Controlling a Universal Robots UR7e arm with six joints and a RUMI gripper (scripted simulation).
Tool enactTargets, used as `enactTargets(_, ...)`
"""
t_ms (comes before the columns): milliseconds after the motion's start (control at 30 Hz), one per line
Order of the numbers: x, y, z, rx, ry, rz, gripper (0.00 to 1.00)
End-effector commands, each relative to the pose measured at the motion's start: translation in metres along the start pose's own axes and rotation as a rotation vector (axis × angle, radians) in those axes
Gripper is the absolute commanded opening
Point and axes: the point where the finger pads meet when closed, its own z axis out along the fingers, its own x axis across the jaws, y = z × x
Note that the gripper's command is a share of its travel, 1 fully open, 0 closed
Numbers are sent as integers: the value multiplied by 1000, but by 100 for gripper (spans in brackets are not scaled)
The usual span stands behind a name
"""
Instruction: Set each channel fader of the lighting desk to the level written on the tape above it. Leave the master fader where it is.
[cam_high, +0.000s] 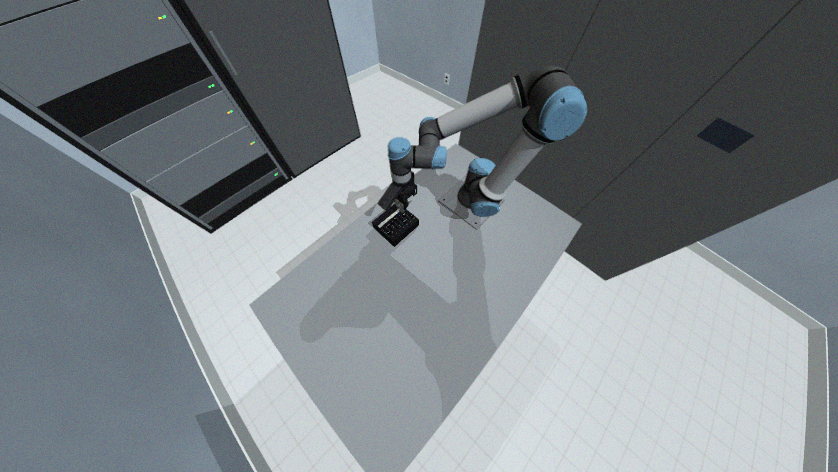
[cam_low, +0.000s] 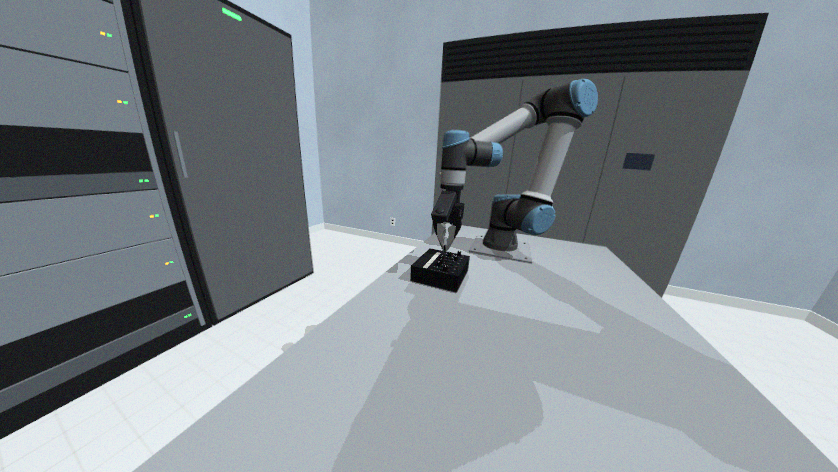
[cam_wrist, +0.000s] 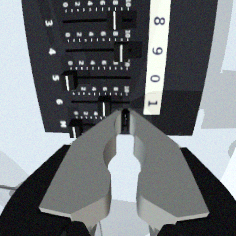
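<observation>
The black lighting desk (cam_high: 395, 225) sits on the grey table top near the arm's base; it also shows in the exterior view (cam_low: 439, 269). In the wrist view the desk (cam_wrist: 100, 65) shows rows marked 3, 4, 5, 6 and M. A white tape strip (cam_wrist: 156, 55) reads 8, 9, 0, 1. The channel 4 cap (cam_wrist: 125, 50) stands near the high end, the channel 5 cap (cam_wrist: 68, 80) at the low end, and the channel 6 cap (cam_wrist: 104, 106) past the middle. The master cap (cam_wrist: 76, 129) is low. My gripper (cam_wrist: 125, 110) is shut and empty, with its tips by the high end of the channel 6 and master rows.
Tall dark server racks (cam_low: 87, 193) stand to the left of the table. A dark cabinet wall (cam_low: 615, 164) stands behind the arm's base (cam_low: 507, 243). The desk lies close to the table's left edge.
</observation>
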Motion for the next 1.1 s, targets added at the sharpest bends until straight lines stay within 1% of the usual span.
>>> enactTargets(0, 0, 1, 2, -2, -2, 1, 0)
enactTargets(1067, -5, 1, 2, -2, -2, 1, 0)
